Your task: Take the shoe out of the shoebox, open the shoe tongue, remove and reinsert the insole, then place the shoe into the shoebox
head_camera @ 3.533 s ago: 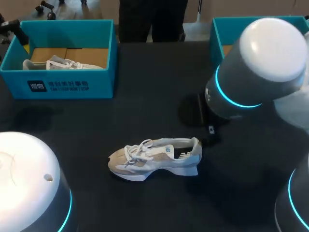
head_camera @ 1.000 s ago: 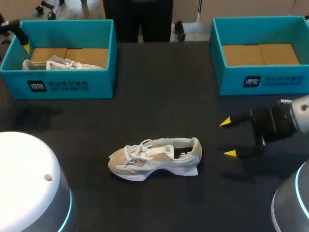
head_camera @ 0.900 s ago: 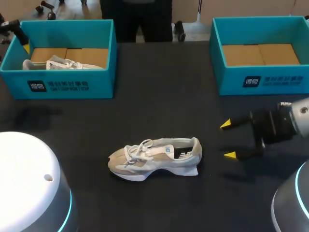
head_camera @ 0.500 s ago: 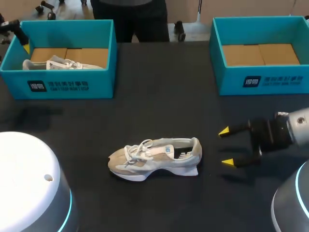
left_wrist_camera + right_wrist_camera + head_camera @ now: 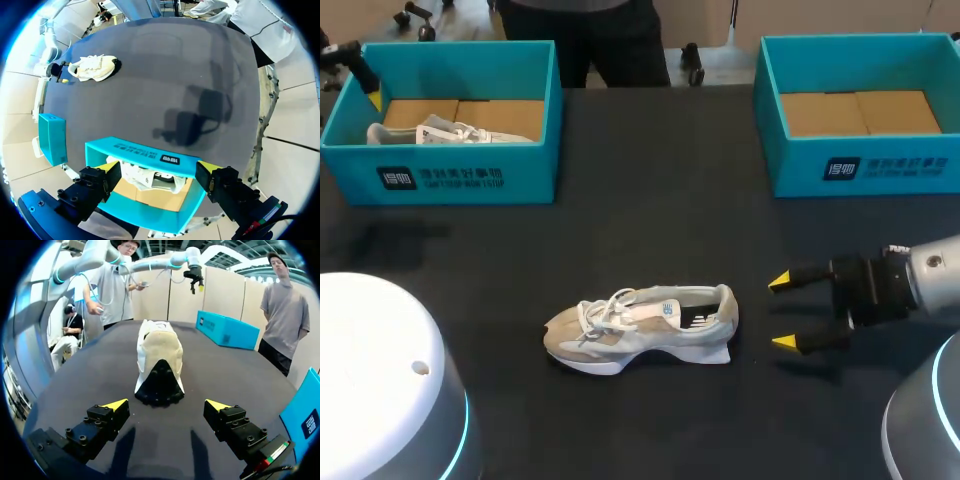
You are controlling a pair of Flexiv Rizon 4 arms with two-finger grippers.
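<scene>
- The shoe (image 5: 640,328) stood on its sole in the lower middle of the head view, out on the dark table (image 5: 650,230), toe to the frame's left and heel to its right.
- The right gripper (image 5: 782,312) sat low at the right, fingers spread wide and holding nothing. It pointed left at the heel, near but not touching.
- From the right wrist, the heel faced the gripper dead ahead, and the shoe's length ran straight away from it.
- The right arm was by far the nearer; I judged a short push forward would put its fingers around the heel.
- The left gripper (image 5: 159,166) hung over the left box (image 5: 450,180) at the upper left, also spread and empty, with a second shoe (image 5: 450,132) inside below it.
- The right box (image 5: 860,170) stood at the upper right, well apart, showing only its cardboard floor.
</scene>
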